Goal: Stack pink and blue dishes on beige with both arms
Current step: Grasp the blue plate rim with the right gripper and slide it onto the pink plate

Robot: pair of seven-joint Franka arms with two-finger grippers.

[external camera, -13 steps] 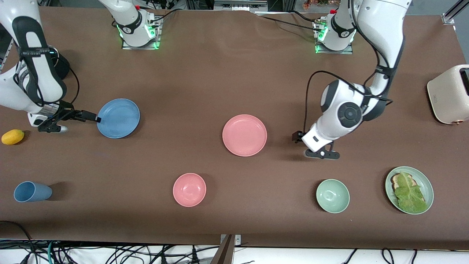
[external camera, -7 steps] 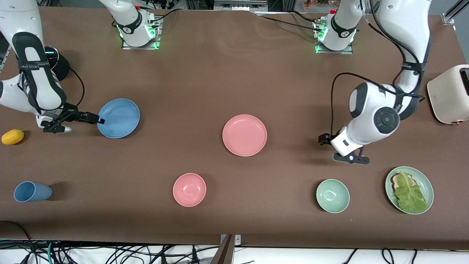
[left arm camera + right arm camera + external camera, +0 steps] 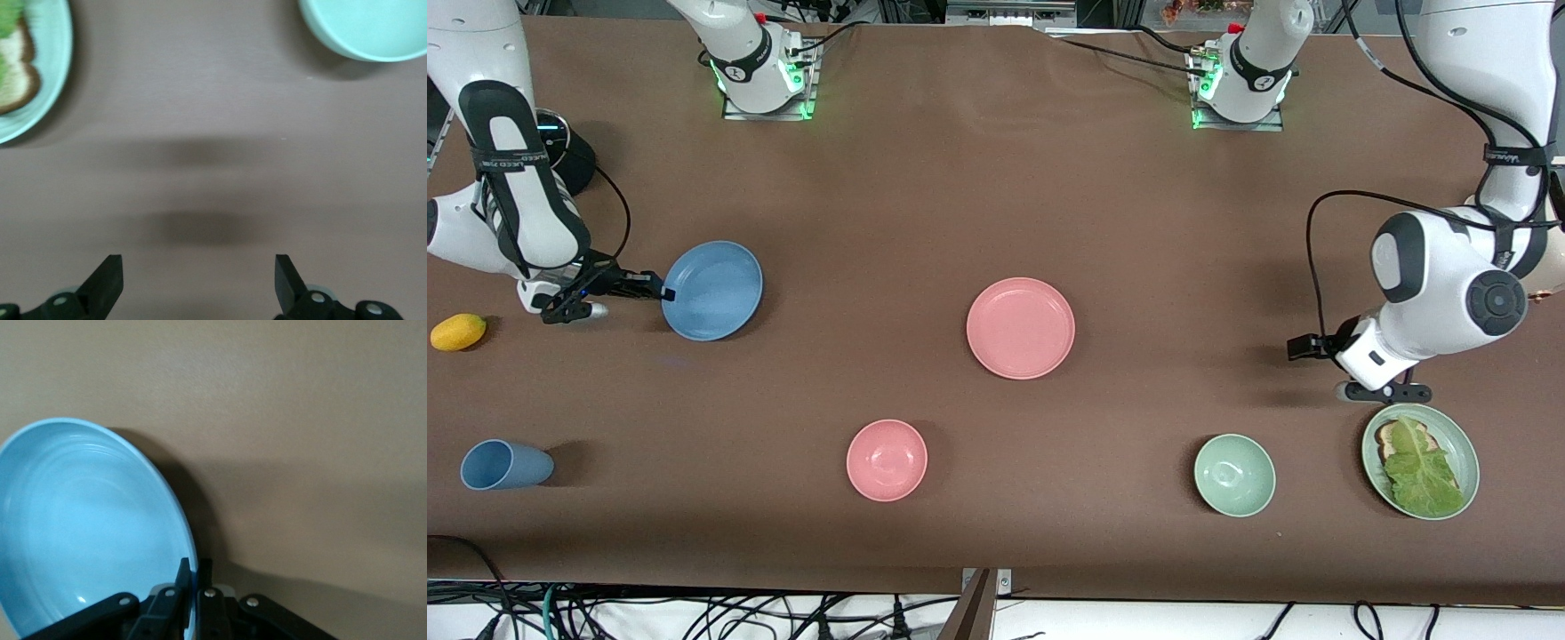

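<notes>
While the brown desk carries everything else, both white arms reach down from their bases along its upper edge. At its left-arm end the cream toaster shows only partly past the left arm. Next in size come the plates: the pink plate lies flat near the middle of the desk, well apart from the others; the blue plate sits toward the right arm's end, tilted, with one side of its rim raised; the green plate with toast and a lettuce leaf lies toward the left arm's end, nearer to the front camera. No beige plate can be seen. Smaller are the pink bowl, the green bowl and the blue cup lying on its side, all in the row nearest the front camera. A yellow lemon-like fruit rests at the right arm's end. The right claw is clamped together on the blue plate's rim. The left claw hangs with fingers wide apart, holding nothing, over bare desk behind the green bowl and the green plate.
</notes>
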